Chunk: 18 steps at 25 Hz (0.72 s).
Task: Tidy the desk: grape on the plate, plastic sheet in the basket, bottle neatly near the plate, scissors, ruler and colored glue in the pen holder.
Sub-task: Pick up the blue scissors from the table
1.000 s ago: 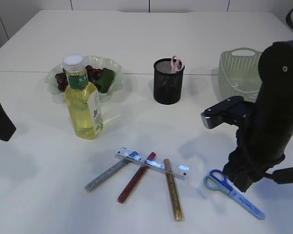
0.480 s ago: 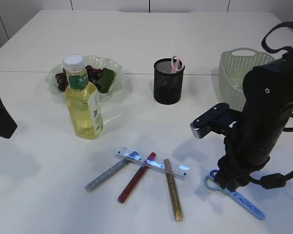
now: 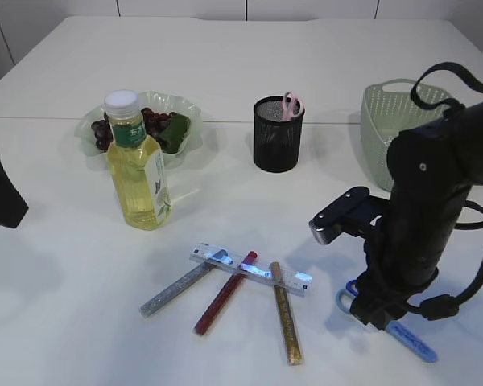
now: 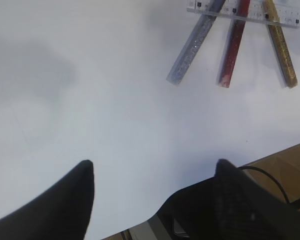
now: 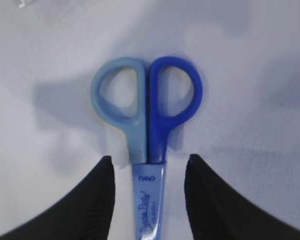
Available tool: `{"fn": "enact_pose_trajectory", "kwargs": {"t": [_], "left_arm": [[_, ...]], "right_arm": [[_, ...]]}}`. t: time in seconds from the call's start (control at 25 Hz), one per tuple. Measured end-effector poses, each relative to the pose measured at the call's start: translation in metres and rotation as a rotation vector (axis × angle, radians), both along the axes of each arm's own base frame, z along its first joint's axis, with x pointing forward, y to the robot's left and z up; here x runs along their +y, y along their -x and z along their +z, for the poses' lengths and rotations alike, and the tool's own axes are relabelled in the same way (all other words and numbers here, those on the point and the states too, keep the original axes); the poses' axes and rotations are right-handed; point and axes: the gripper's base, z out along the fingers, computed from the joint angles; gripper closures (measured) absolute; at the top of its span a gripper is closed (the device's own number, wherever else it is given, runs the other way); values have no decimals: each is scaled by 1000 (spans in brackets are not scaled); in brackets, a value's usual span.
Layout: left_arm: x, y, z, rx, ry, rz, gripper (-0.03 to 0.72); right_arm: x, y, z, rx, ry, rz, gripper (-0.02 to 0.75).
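Right gripper [image 5: 149, 175] points down, jaws apart; left gripper [image 4: 152, 175] spread wide.

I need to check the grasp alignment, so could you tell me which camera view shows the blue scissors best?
The right wrist view: the blue scissors fill it, both handle loops clear, between the open right gripper fingers. The exterior view shows only parts beside the arm. The left wrist view misses them.

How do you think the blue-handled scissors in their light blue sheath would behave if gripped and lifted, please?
The blue-handled scissors lie flat and look rigid plastic and metal, so they probably won't flex. The right gripper straddles the narrow smooth sheath just below the handles; held there, the handle end may swing or slip. Flat shape: unlikely to roll.
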Motion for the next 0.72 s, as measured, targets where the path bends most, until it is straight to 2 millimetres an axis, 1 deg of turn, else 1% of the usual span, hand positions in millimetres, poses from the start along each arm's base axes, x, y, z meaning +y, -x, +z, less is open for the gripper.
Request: {"fn": "enact_pose_trajectory", "kwargs": {"t": [0.32,0.64,0.72], "left_arm": [[0,0,0,-1,0,0,147],[0,0,0,-1,0,0,147],[0,0,0,-1,0,0,147]], "right_arm": [[2,-4,-3,-29,-14,2,363],[2,-4,-16,6,3,3,363],[2,-4,-17,6,3,3,363]]}}
